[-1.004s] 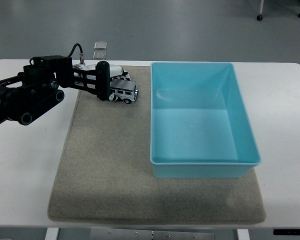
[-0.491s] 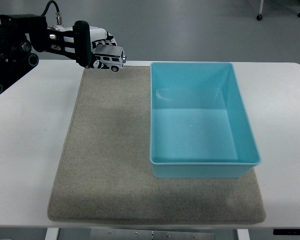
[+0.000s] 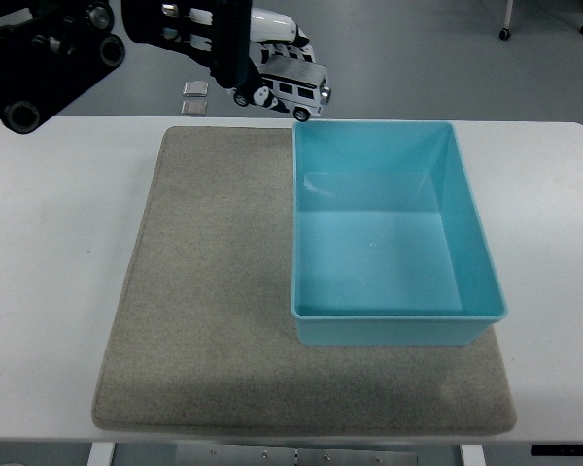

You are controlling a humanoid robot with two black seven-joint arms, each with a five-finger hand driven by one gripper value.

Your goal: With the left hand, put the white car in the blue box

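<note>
Gripping the white car [image 3: 290,85], left robot hand [image 3: 235,41] above blue box [image 3: 471,243] far corner.

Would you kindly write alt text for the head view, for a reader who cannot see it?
The robot's left hand holds a white car in the air near the far left corner of an empty blue box. The box sits on a grey mat on a white table.

Left hand [image 3: 235,41] holds white car [image 3: 290,83] above blue box [image 3: 471,229].
</note>
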